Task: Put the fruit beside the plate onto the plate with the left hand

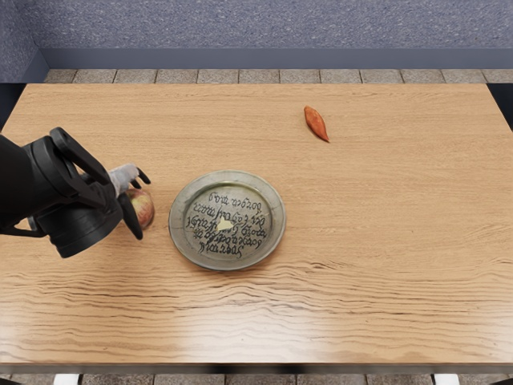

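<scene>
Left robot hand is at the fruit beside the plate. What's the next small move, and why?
Probably lift it a little. The fingers of the left robot hand already wrap the fruit, which sits left of the plate, so it must clear the rim before moving right.

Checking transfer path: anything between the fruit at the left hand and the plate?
Nothing. Head view shows only a narrow strip of bare table between the fruit and the plate; the orange piece lies far back right.
</scene>
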You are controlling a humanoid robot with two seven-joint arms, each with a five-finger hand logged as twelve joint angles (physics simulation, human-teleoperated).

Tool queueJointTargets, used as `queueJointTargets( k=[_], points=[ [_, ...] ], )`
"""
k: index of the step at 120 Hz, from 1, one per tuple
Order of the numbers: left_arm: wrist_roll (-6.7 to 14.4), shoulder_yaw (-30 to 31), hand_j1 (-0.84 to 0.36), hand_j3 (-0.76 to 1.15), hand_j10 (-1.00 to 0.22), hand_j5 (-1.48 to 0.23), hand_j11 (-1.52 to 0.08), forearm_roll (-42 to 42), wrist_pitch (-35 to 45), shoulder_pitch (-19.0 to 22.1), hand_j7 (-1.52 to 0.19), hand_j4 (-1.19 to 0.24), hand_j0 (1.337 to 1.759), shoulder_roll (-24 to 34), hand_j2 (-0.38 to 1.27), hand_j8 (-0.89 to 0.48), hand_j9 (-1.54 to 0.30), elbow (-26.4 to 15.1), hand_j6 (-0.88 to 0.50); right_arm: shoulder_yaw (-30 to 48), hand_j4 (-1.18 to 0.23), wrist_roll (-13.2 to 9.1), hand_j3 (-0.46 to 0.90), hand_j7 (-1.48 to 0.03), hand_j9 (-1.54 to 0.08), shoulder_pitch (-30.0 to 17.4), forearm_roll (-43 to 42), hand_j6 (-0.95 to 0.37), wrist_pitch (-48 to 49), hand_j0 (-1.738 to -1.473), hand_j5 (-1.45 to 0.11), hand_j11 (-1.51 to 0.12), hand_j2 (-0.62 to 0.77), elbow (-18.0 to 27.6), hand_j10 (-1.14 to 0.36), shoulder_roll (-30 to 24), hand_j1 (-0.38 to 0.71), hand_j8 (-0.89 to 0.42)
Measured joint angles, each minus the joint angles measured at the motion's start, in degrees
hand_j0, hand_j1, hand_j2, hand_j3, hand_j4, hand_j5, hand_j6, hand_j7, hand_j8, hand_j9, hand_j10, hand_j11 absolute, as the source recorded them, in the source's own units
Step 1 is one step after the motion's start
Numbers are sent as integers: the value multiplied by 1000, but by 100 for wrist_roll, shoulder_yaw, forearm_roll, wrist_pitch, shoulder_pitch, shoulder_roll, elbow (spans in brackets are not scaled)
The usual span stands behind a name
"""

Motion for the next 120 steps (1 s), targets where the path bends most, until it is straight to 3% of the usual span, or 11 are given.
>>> queueJointTargets(
  k=[15, 23, 29, 43, 49, 51, 61, 73, 94, 103, 120],
  points=[
    [-9, 9, -210, 0, -477, -611, -620, 17, -11, 151, -447, -483, 1658, 0, 95, -324, -465, 30, -368, 0, -12, 0, 0, -15, -15, 2, 0, -12, 0, -1658, -15, -15, -2, 0, -12, 0, -335, -12],
    [-8, 21, -242, 0, -562, -732, -745, -28, -24, 142, -585, -445, 1656, 0, 118, -343, -447, 38, -351, 1, -12, 0, 0, -15, -15, 1, 0, -12, 0, -1658, -15, -15, -2, 0, -12, 0, -335, -12],
    [-1, 31, -250, 0, -538, -800, -814, -63, -33, 99, -688, -397, 1655, 0, 143, -386, -558, 40, -286, 2, -12, 0, 0, -15, -15, 0, -1, -12, 0, -1658, -15, -15, -2, 0, -12, 0, -335, -12],
    [18, 67, -216, 0, -552, -901, -923, -133, -88, -86, -847, -415, 1652, 0, 171, -302, -775, 28, -276, 1, -12, 0, 0, -15, -15, 1, 0, -12, 0, -1658, -15, -15, -2, 0, -12, 0, -335, -12],
    [24, 73, -221, 0, -588, -939, -957, -158, -147, -330, -900, -438, 1652, 0, 304, -311, -842, 19, -281, 1, -12, 0, 0, -15, -15, 1, 0, -12, 0, -1658, -15, -15, -2, 0, -12, 0, -335, -12],
    [29, 79, -207, 0, -594, -954, -968, -168, -169, -446, -916, -441, 1652, 0, 221, -319, -862, 16, -277, 2, -12, 0, 0, -15, -15, 1, 0, -12, 0, -1658, -15, -15, -2, 0, -12, 0, -335, -12],
    [36, 166, -221, 0, -588, -997, -1010, -203, -325, -901, -979, -415, 1651, 146, 281, -283, -942, 4, -246, 2, -12, 0, 0, -15, -15, -1, 0, -12, 0, -1658, -15, -15, -2, 0, -12, 0, -335, -12],
    [44, 184, -254, 0, -563, -1031, -1041, -221, -524, -1093, -1026, -376, 1651, 271, 348, -242, -993, -6, -195, 1, -12, 0, 0, -15, -15, 1, 0, -12, 0, -1658, -15, -15, -2, 0, -12, 0, -335, -12],
    [68, -897, -259, 0, -594, -1065, -1073, -165, -640, -1036, -1058, -364, 1650, 346, 416, -246, -1047, -5, -172, 2, -12, 0, 0, -15, -15, 2, -1, -12, 0, -1658, -15, -15, -2, 0, -12, 0, -335, -12],
    [71, -1387, -228, 0, -623, -1076, -1083, -104, -659, -980, -1073, -362, 1650, 334, 323, -258, -1065, -3, -194, 2, -12, 0, 0, -15, -15, 2, -1, -12, 0, -1658, -15, -15, -2, 0, -12, 0, -335, -12],
    [73, -1799, -256, 0, -630, -1112, -1100, -38, -664, -666, -1106, -321, 1649, 120, 345, -229, -1085, 42, -149, 2, -12, 0, 0, -15, -15, 1, 0, -12, 0, -1658, -15, -15, -3, 0, -12, 0, -335, -12]
  ],
)
